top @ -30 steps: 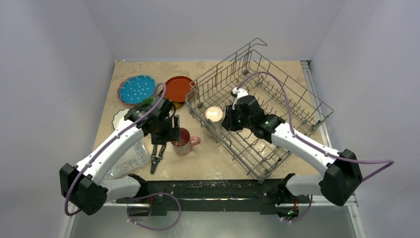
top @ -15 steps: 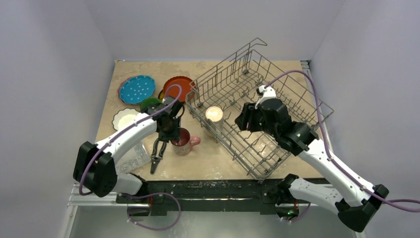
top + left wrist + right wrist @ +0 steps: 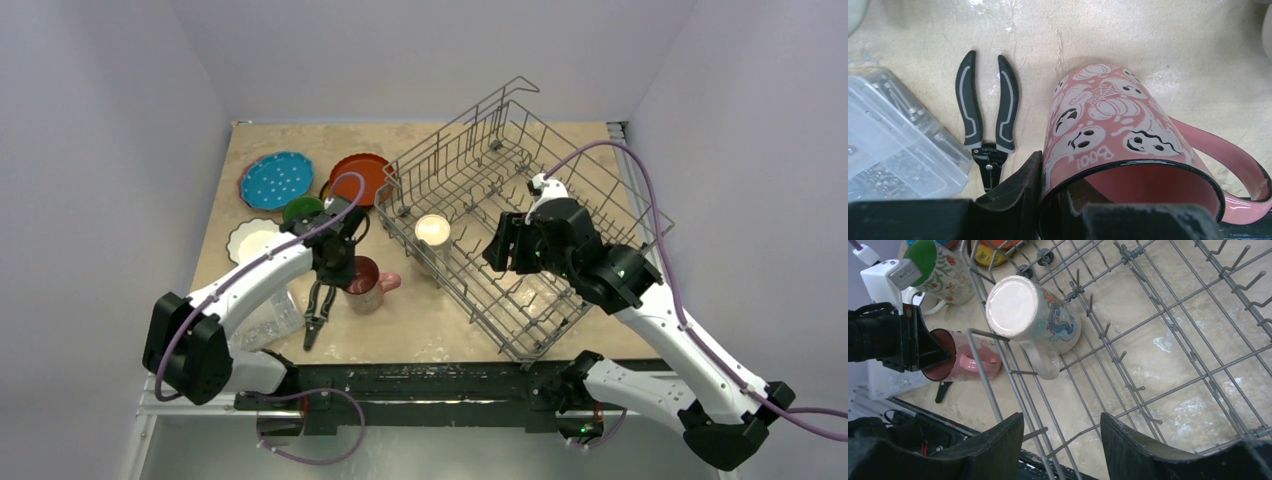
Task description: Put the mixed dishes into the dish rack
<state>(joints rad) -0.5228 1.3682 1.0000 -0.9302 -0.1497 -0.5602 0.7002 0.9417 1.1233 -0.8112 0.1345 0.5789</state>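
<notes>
The clear parts box (image 3: 893, 140) and black-handled pliers (image 3: 988, 115) lie at the left. Just beside them, the left gripper (image 3: 1050, 175) pinches the tilted pink ghost mug (image 3: 1108, 125) by its rim (one finger inside). A dragon mug (image 3: 1033, 310) sits upside down in the dish rack (image 3: 470, 170). The right gripper (image 3: 1063, 450) hovers above, fingers spread, empty.

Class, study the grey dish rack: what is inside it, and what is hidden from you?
One cream mug, upside down, base showing, among the tines of the dish rack. Its interior is hidden.
</notes>
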